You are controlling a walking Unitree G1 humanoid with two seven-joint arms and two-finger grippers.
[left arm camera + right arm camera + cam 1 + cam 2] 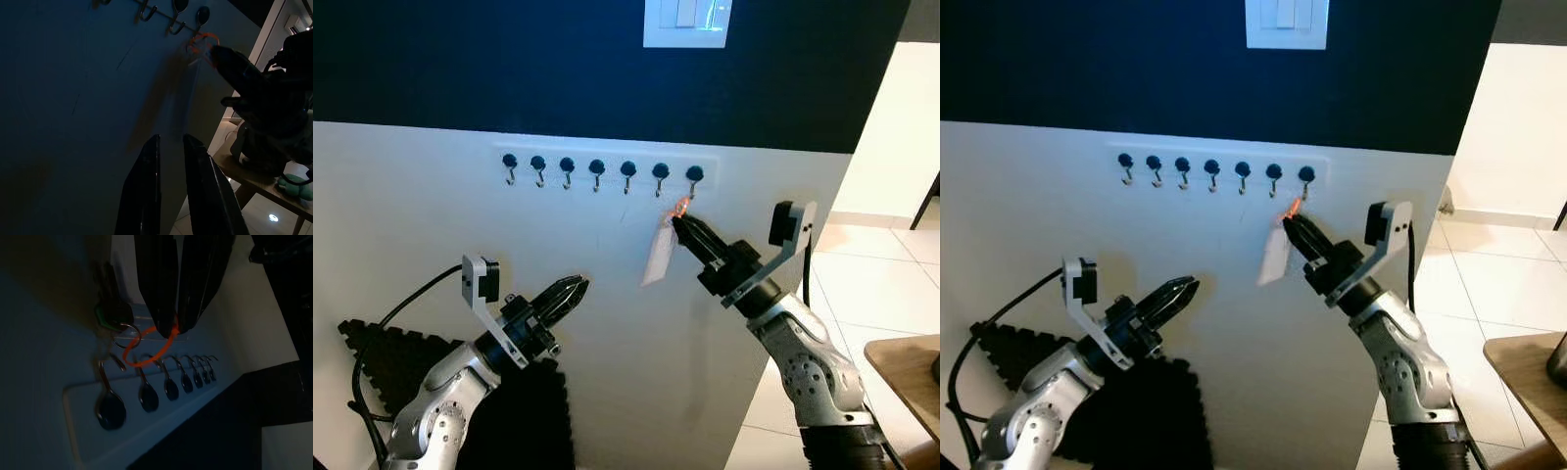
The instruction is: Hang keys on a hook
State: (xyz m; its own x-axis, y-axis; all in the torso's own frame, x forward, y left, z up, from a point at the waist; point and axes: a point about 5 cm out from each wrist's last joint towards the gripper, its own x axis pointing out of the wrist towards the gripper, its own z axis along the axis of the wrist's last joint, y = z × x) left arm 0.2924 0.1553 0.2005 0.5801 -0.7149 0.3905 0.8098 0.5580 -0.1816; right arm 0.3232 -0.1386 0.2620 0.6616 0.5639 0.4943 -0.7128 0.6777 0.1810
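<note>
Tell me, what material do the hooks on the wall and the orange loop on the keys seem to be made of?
The hooks look like polished metal: they glint and have thin curved ends under dark round heads. The orange loop, pinched in the right end effector, looks like thin plastic or cord: it bends freely; which one is unclear.

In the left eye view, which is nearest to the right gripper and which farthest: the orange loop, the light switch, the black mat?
1. Orange loop: pinched at the tips of the right gripper, just below the rightmost hook.
2. Light switch: high on the dark wall, above the hooks.
3. Black mat: low on the far left, behind the left arm.
</note>
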